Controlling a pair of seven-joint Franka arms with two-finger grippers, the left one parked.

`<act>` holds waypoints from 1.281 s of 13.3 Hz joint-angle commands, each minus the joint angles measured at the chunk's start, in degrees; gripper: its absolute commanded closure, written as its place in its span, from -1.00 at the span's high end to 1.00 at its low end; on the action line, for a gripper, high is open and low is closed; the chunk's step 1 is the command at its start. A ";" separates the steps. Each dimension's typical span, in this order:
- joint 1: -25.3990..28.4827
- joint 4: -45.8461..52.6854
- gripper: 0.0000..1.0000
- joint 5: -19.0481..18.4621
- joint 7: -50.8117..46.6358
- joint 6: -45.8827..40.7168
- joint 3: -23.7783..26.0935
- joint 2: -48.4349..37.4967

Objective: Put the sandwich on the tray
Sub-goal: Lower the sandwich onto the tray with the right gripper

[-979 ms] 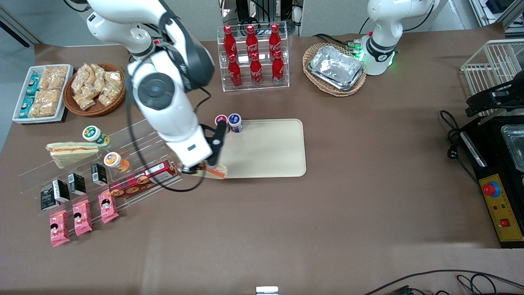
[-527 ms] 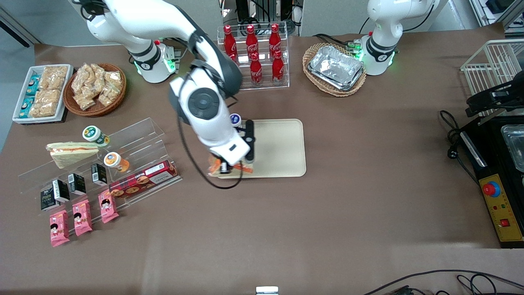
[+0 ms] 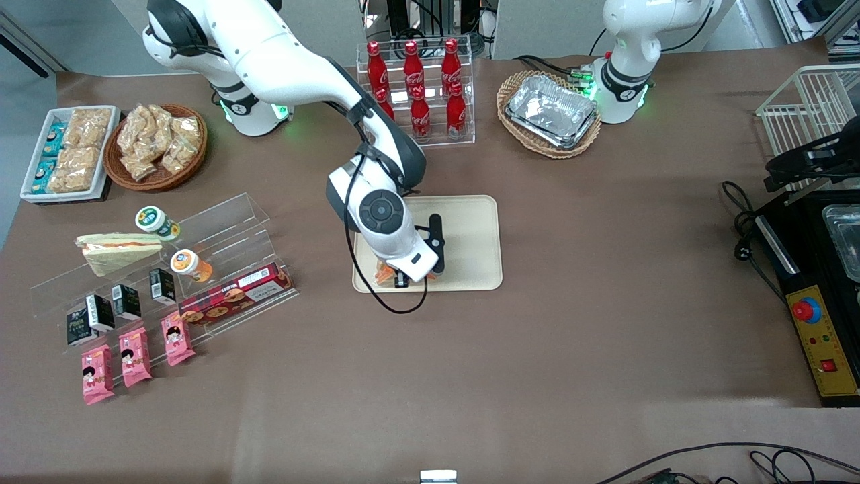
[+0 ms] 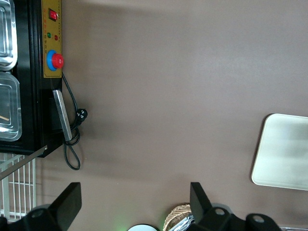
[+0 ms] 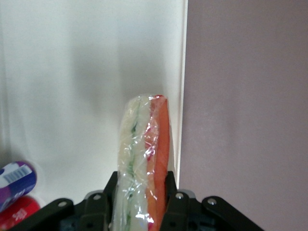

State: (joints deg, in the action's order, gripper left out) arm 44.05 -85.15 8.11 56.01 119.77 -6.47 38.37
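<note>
My right gripper [image 3: 402, 277] is shut on the clear-wrapped sandwich [image 5: 143, 159], a pale wedge with orange-red and a little green filling. It holds the sandwich over the edge of the cream-beige tray [image 3: 470, 232] nearest the front camera. In the front view only an orange bit of the sandwich [image 3: 385, 273] shows under the wrist. In the right wrist view the fingers [image 5: 170, 185] press both flat sides of the wedge, with the tray [image 5: 72, 72] beneath it and the tray's rim beside it. The tray's corner also shows in the left wrist view [image 4: 284, 151].
Two small cups [image 5: 17, 192] stand on the tray near the arm's wrist. A longer wedge sandwich [image 3: 117, 250] lies on the clear acrylic shelf [image 3: 222, 228] with jars, small boxes and a biscuit box. A cola bottle rack [image 3: 416, 94] and a basket of foil trays [image 3: 549, 113] stand farther back.
My gripper has carried the sandwich from beside the acrylic shelf sideways toward the parked arm's end, from the tray's corner to over the tray's near edge. The arm now hides the two cups.
</note>
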 commanded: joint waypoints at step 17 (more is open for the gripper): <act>-1.15 1.39 1.00 9.29 -2.31 0.82 0.14 -1.35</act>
State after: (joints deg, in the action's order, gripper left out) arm 45.56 -83.82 15.22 53.94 123.23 -6.38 42.02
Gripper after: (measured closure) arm 0.000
